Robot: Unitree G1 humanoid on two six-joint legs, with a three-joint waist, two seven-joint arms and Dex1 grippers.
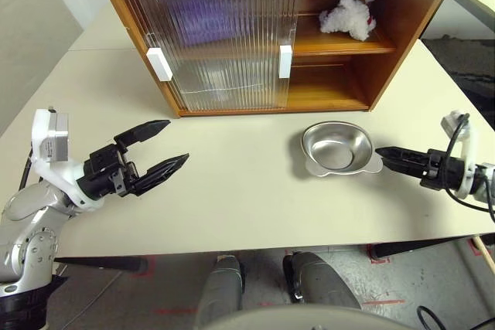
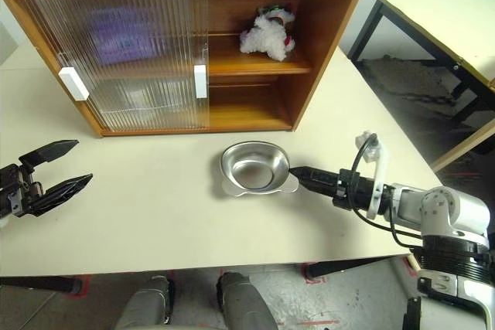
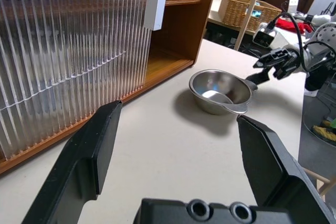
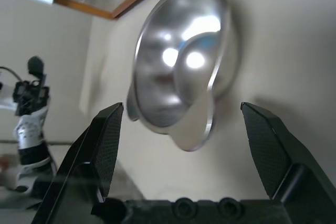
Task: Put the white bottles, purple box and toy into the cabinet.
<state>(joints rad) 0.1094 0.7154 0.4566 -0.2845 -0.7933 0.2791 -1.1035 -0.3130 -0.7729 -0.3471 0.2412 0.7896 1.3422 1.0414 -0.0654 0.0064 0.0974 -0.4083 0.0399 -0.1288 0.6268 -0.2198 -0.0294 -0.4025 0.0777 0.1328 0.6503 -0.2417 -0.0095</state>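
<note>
The wooden cabinet (image 1: 402, 28) stands at the back of the table, its ribbed sliding doors (image 1: 216, 36) covering the left part. On the open upper shelf lies the toy (image 1: 348, 11), fluffy and pale. A purple blur behind the upper door is the purple box (image 1: 205, 7). The white bottles are hidden. My left gripper (image 1: 176, 141) hovers open over the table's left side, pointing right, toward the bowl, with nothing in it. Low at the right, my right gripper (image 1: 379, 152) is open, its tips at the right rim of a metal bowl (image 4: 178, 66).
The shallow metal bowl (image 1: 336, 147) sits on the table in front of the cabinet's open right half. The table's front edge (image 1: 255, 246) runs just below both grippers. Another table (image 2: 441, 28) stands off to the right, and a wicker basket (image 3: 247, 6) beyond it.
</note>
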